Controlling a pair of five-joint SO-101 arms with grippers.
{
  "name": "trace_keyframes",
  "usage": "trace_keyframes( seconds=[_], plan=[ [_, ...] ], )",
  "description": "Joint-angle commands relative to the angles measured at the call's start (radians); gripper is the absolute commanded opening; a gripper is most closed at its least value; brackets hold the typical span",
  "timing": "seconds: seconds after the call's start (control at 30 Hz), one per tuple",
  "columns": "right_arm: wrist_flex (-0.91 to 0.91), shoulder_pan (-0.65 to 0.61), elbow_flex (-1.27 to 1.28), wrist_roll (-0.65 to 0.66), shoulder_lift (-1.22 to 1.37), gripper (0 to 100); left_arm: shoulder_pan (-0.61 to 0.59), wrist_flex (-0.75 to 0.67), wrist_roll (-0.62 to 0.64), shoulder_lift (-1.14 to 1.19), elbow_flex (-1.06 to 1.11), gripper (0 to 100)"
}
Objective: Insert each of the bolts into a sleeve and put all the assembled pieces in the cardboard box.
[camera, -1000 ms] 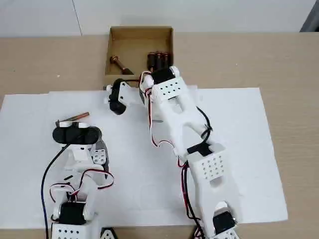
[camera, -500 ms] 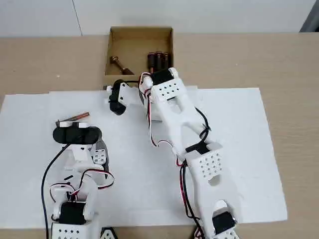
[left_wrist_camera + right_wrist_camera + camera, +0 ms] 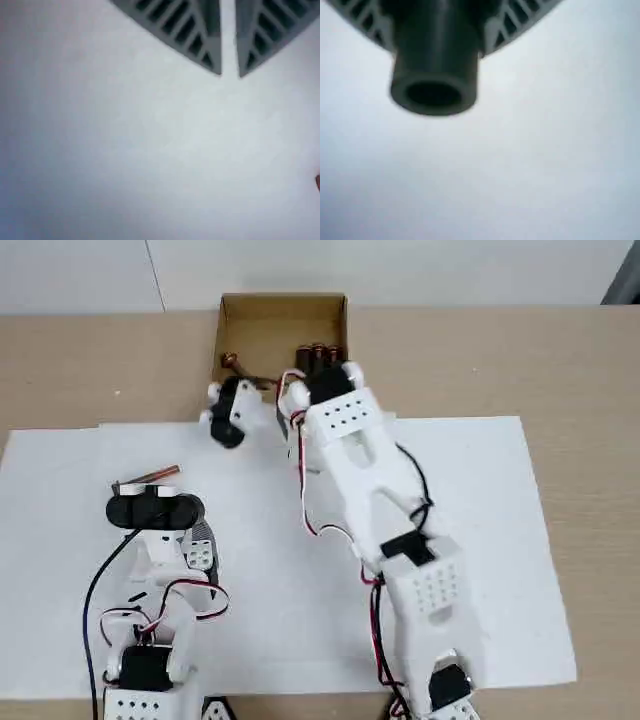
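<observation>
Right gripper (image 3: 437,30): jaws clamped on a dark sleeve (image 3: 434,75), one finger on each side. The sleeve's open bore faced the wrist camera, with white paper (image 3: 545,165) behind it.

High view: the right gripper (image 3: 222,405) sat at the far edge of the paper (image 3: 480,540), just beside the near wall of the cardboard box (image 3: 283,302). Could not make out the sleeve itself from above.

Inside the cardboard box, a boxed bolt (image 3: 238,365) lay toward one side and a cluster of assembled pieces (image 3: 320,353) against the opposite wall.

Left gripper (image 3: 229,75): jaws nearly closed, only a narrow slit between the tips, nothing held, pointing down at bare paper (image 3: 125,160).

High view: the left gripper (image 3: 155,508) was over the paper, well apart from the box. A loose bolt (image 3: 148,477) lay on the paper just beyond it, not touching.

The paper lay on a wooden table (image 3: 580,370).
</observation>
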Motion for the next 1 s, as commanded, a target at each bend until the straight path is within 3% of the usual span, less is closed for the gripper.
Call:
trace_keyframes(
  seconds=[0.0, 0.33, 0.5, 0.67, 0.97],
  plan=[
    [0.079, 0.010, -0.028, -0.084, -0.165, 0.3, -0.006, 0.003, -0.006, -0.008, -0.004, 1],
    [0.111, 0.131, 0.038, -0.365, -0.406, 0.3, -0.006, 0.011, -0.002, -0.008, -0.004, 1],
    [0.108, 0.189, 0.273, -0.425, -0.581, 0.3, -0.008, 0.018, 0.003, -0.003, -0.031, 1],
    [0.101, 0.231, 0.514, -0.431, -0.746, 0.3, -0.008, 0.135, 0.040, -0.002, -0.148, 1],
    [0.096, 0.321, 0.753, -0.434, -0.924, 0.5, -0.008, 0.195, 0.040, 0.000, -0.239, 1]
  ],
)
